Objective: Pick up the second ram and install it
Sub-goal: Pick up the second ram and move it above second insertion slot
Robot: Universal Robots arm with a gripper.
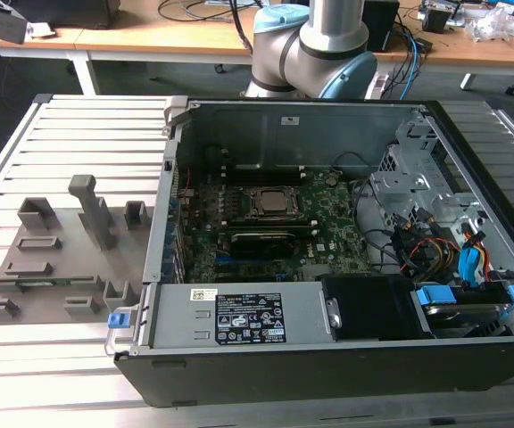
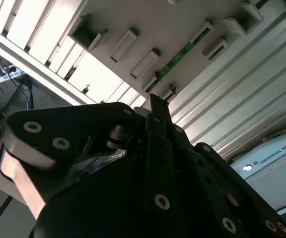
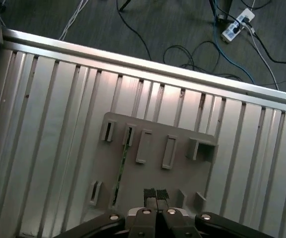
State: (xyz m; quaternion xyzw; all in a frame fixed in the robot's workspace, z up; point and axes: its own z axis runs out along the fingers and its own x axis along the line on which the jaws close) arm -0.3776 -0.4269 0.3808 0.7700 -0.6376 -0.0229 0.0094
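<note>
1. The black two-fingered gripper (image 3: 155, 194) hangs over a flat grey plastic fixture plate (image 3: 182, 171) with raised slot holders. The plate lies on a slotted aluminium table (image 3: 43, 124).
2. In the first wrist view, the two ribbed black fingertip pads (image 3: 149, 194) stand pressed side by side. The jaws are closed and hold nothing.
3. The second ram (image 3: 120, 171) is a long, thin green circuit-board stick. It stands on its edge in a narrow slot of the grey plate.
4. The stick is off to one side of the closed jaws. It is near them but clearly apart, neither between the pads nor touching them.
5. In the second wrist view, the same green stick (image 2: 175, 62) sits in its slot beyond the tip of a black finger (image 2: 158, 111). Open plate lies between the two.
6. In the exterior view, the grey plate (image 1: 61, 259) is at the exterior view's left of an open black and silver computer case (image 1: 284, 116). A green strip of the stick (image 1: 47, 283) shows low in the plate's near part.
7. The large green motherboard (image 1: 328, 241) lies inside the case, well apart from the stick.
8. The grey and light-blue arm (image 1: 315, 45) rises behind the case.
</note>
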